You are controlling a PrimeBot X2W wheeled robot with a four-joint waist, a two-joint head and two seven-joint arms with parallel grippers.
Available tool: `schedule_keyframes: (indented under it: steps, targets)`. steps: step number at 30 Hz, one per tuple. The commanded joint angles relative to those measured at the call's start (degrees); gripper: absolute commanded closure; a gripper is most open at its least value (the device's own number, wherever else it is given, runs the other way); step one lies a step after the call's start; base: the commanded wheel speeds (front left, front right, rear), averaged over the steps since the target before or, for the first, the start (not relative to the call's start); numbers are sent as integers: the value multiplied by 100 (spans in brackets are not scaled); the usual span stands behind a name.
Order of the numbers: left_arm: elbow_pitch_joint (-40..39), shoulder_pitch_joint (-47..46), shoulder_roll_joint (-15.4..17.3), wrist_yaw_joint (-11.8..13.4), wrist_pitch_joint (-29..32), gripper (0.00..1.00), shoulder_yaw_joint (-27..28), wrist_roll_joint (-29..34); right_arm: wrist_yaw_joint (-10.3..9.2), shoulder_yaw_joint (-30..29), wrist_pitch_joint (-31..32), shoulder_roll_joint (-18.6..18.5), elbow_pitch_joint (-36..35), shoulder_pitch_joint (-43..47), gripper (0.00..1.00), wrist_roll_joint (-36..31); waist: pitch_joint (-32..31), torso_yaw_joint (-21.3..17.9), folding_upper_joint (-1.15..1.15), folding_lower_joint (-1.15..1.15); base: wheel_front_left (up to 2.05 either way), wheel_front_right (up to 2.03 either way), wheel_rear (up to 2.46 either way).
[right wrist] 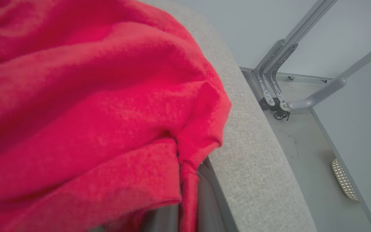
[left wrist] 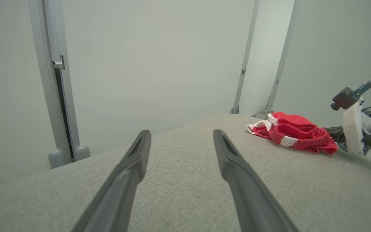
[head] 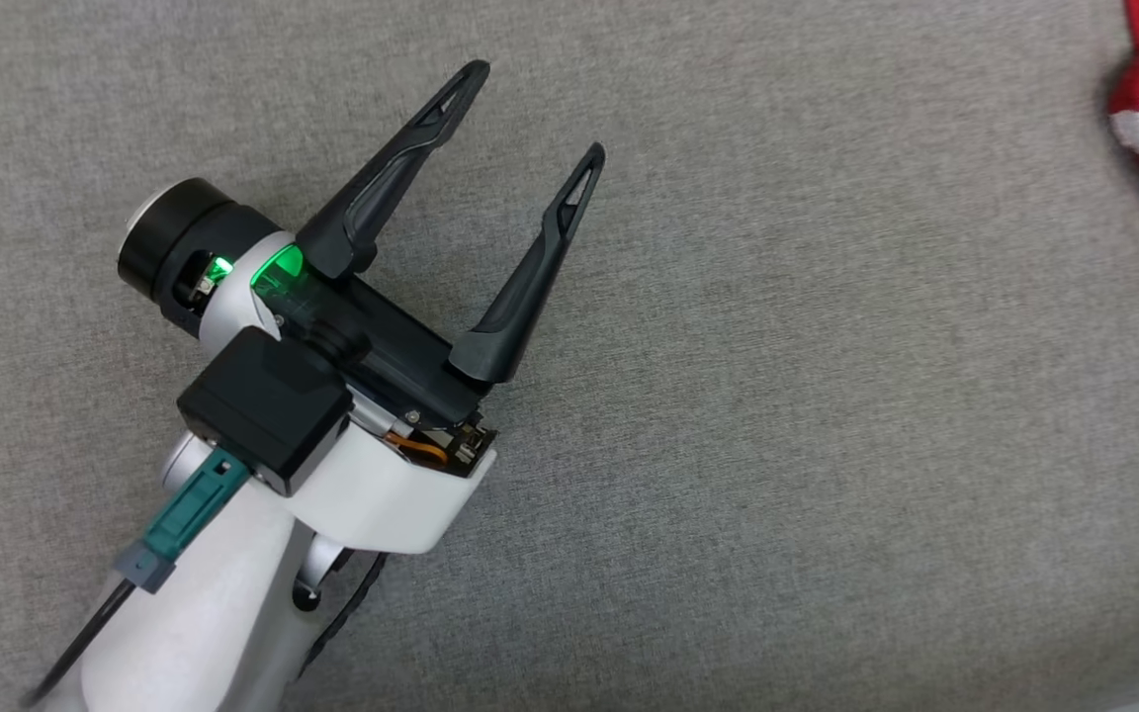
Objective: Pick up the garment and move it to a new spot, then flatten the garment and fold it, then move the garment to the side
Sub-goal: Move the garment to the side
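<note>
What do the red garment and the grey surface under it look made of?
Red garment: soft knit cloth, probably cotton or a blend, matte; fuzzy looped texture, ribbed gathered band. Grey surface: woven upholstery fabric, matte and heathered; visible weave, rounded padded-looking edge.

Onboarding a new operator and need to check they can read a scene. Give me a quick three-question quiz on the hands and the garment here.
1. True or false: the left hand is open with nothing between its fingers.
2. The right hand is shut on: A) the red-and-white garment; B) a blue towel; C) nothing.
3. Fill in: in the left wrist view the garment lies ___, not flattened, on the grey fabric surface.

Key: 1 true; 2 A; 3 bunched.
</note>
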Motion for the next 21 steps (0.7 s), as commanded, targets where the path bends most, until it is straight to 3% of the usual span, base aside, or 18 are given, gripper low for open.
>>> schedule_keyframes:
  steps: [1,2,3,8,14,20,21]
  targets:
    - [-9,-113,56,-16,-14,0,-8,1,-16,-34,-44,14,90,-113,75,63,145,46,0,0,0,0,0]
    - [5,-116,75,-17,-32,0,-19,-8,-15,-35,-60,23,145,-148,28,18,150,37,0,0,0,0,0]
    - [20,-112,90,-17,-51,0,-18,-15,-15,-88,-76,80,227,-187,0,22,141,14,0,0,0,0,0]
    - [177,95,153,75,-121,0,72,-81,0,-289,-486,477,419,-30,0,38,-103,-102,0,0,0,0,0]
    - [332,389,200,262,-205,0,266,-196,-3,-351,-1117,887,169,599,0,349,-527,-249,0,0,0,0,0]
    - [439,872,293,565,-262,0,616,-388,-10,-265,-1461,1421,-768,1487,0,366,-1066,-351,0,0,0,0,0]
    - [453,1013,297,643,-275,0,685,-431,-10,-174,-1479,1617,-1182,1686,0,334,-1210,-346,0,0,0,0,0]
